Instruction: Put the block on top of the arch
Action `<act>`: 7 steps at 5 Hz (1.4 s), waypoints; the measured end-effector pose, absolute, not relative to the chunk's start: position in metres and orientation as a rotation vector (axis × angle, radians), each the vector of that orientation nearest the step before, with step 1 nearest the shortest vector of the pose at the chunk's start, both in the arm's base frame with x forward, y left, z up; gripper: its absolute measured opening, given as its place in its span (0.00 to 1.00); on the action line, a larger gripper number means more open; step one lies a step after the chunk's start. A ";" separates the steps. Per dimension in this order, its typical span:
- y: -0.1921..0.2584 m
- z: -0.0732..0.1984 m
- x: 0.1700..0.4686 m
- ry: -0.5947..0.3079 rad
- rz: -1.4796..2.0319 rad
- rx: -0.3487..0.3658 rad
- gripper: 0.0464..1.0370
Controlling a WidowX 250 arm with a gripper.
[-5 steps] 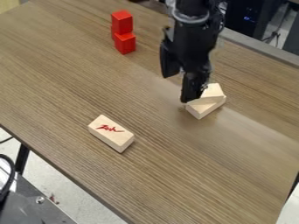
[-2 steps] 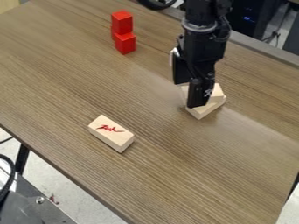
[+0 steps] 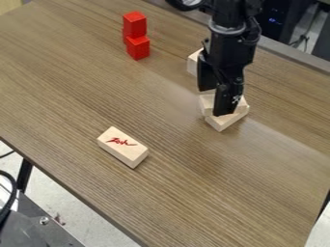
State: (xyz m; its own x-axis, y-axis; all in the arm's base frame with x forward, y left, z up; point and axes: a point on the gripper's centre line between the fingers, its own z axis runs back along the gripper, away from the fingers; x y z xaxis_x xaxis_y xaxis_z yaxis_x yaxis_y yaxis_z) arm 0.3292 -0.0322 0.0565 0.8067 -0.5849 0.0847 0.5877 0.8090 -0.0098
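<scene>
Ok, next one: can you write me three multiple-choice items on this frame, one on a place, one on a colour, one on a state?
1. Where is the gripper?
A) at the red blocks
B) at the grouped pale pieces
C) off the table

2. What colour is the mark on the lone pale block?
A) red
B) blue
C) green

3. How does the lone pale block rest?
A) upright on one end
B) leaning on another block
C) lying flat

1 B: the gripper hangs down right among the grouped pale pieces.
2 A: the scrawl on its top face is red.
3 C: its broad marked face points up, with nothing propping it.
</scene>
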 end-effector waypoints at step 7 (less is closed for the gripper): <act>-0.038 0.039 0.340 -0.056 -0.569 -0.077 0.52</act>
State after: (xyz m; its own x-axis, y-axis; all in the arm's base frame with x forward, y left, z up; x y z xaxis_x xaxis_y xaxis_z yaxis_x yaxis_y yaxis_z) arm 0.3400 -0.0381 0.0392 0.8411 -0.5358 0.0739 0.5400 0.8397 -0.0572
